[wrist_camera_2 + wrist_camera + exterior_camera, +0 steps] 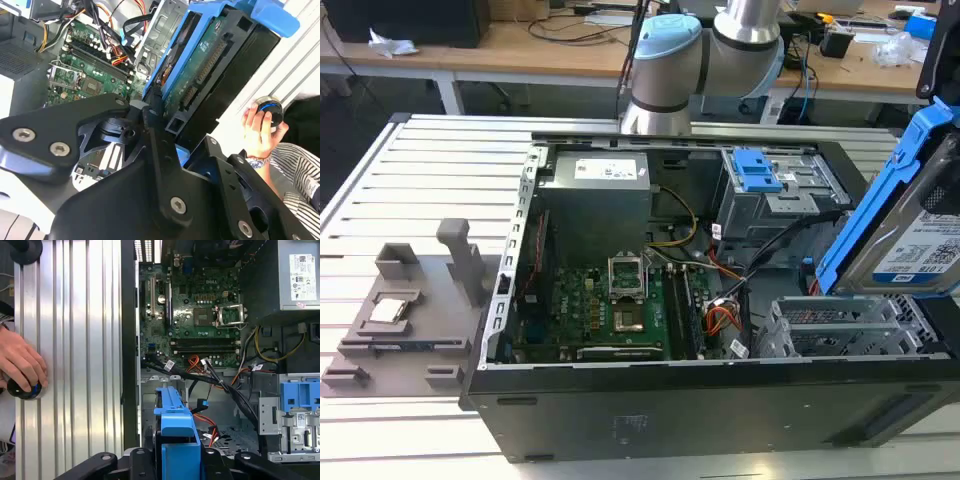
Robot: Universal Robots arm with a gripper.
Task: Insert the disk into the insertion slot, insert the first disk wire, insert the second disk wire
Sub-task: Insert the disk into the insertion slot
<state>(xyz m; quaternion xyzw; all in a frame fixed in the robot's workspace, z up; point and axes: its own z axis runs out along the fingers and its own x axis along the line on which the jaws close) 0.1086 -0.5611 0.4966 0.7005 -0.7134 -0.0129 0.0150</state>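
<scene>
- Gripper [177, 460] is clamped on the disk [923, 243] by its blue carrier; the drive is held tilted and off the case, at the exterior view's right.
- The insertion slot [840, 326] sits just below the disk, bays open. To do it well: level the disk w/ a bay, square the carrier rails to the cage walls, then slide straight, no twist.
- A thin red cable [206, 421] lies on the case floor beside the cage, prob. the first disk wire, though it's hard to tell from the orange bundle. It could snag.
- Black cables [772, 248] run just beside the slot's mouth, the main thing in the way.
- Farther in: taller grey cage [790, 200] w/ blue clip [757, 170], motherboard [610, 310], power supply [595, 195].
- Outside the case: a person's hand [20, 362] on a round button [22, 389], and a grey fixture [410, 310] on the table.
</scene>
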